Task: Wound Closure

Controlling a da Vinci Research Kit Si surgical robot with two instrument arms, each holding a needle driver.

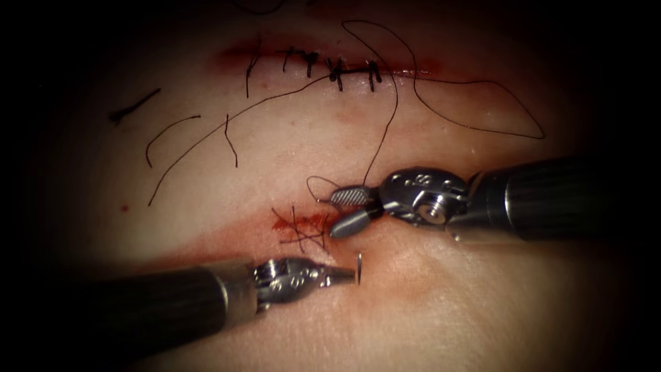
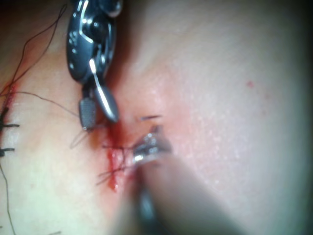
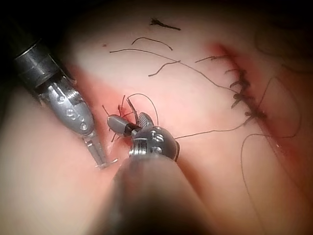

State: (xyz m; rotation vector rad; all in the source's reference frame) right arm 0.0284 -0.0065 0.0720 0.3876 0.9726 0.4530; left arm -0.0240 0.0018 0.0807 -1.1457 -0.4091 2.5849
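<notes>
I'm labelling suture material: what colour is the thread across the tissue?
Black, or very dark. The thread shows best in the endoscope view, looping over the pale tissue.

The endoscope looks down from above and in front, taking in the tissue (image 1: 427,303) from the near cut (image 1: 303,231) to the far stitched cut (image 1: 337,69). The left wrist view looks along its shaft from very close at the left tool (image 2: 149,147). The right wrist view looks along its own shaft at the right tool (image 3: 128,125). All three share the near cut and both tools.
</notes>
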